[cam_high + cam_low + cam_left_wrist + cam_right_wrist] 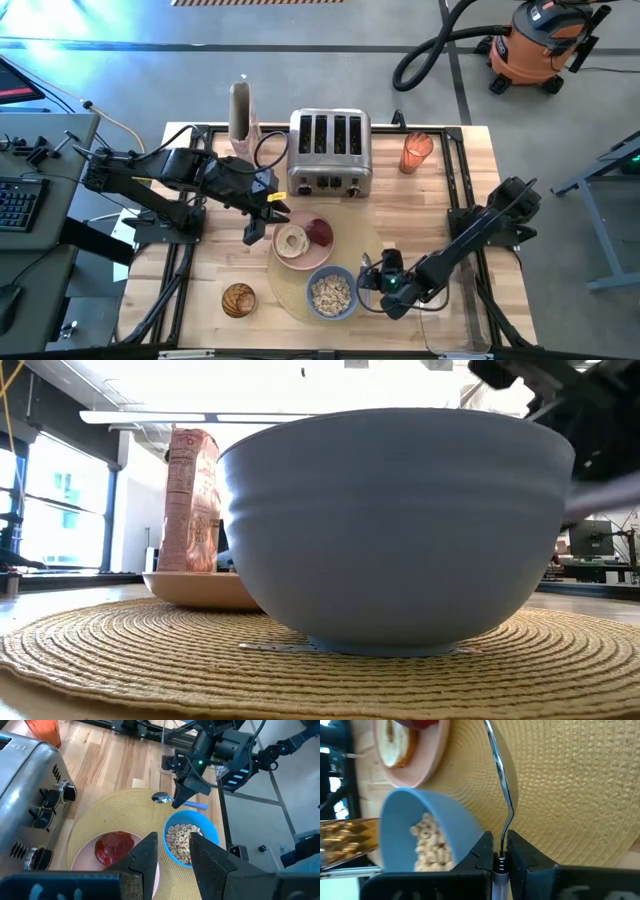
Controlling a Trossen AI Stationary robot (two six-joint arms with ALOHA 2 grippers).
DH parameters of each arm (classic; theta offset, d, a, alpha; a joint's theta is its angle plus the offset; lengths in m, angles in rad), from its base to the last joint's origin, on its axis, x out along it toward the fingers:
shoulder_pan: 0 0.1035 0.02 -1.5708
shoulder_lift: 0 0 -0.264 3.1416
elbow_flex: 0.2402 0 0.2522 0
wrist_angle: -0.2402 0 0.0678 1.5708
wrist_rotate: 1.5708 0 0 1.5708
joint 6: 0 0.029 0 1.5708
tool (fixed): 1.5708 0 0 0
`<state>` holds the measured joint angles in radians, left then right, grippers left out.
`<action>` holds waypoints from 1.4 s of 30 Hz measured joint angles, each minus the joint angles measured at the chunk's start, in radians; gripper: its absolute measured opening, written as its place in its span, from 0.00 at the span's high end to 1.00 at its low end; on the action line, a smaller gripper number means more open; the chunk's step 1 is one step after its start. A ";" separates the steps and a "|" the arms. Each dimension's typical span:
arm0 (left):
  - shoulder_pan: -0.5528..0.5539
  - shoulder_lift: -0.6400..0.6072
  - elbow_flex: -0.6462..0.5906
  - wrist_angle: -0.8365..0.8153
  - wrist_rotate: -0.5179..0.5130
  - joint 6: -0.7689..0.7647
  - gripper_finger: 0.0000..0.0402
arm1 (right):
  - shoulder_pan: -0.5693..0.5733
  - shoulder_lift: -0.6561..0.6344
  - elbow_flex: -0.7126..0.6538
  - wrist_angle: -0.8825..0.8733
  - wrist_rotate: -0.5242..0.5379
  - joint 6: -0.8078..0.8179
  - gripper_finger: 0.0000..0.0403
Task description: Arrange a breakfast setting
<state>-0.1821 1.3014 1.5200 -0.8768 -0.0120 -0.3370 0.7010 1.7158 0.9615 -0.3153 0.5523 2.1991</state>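
A round tan placemat (362, 250) lies at the table's middle front. On it stand a pink plate (303, 258) with a bagel half (292, 240) and a red fruit (320, 232), and a blue bowl (331, 293) of cereal (181, 839). My right gripper (375, 273) is just right of the bowl, shut on a small metal spoon (500, 780) that reaches out over the placemat (560, 785). My left gripper (268, 218) hangs open and empty at the plate's far left side; its fingers (150, 862) show above the plate (82, 862). My right gripper pinches the spoon near its middle between its two fingers. The fingers come slanting down from the table's right and lie along the spoon, which sticks out ahead of them. The spoon's bowl end (161, 797) is low over the placemat's edge; whether it touches, I cannot tell.
A four-slot steel toaster (330, 152) stands behind the placemat, an orange cup (416, 152) to its right, a cereal box (243, 110) to its left. An amber glass cup stands at the front left. The low view is filled by the bowl (400, 530).
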 joint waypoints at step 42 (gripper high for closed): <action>0.000 0.000 0.000 0.008 -0.004 -0.002 0.74 | -0.040 0.090 0.000 -0.043 -0.092 -0.008 0.96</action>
<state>-0.1822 1.3012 1.5204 -0.8684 -0.0162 -0.3393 0.6605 1.8057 0.9619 -0.3581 0.4606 2.1910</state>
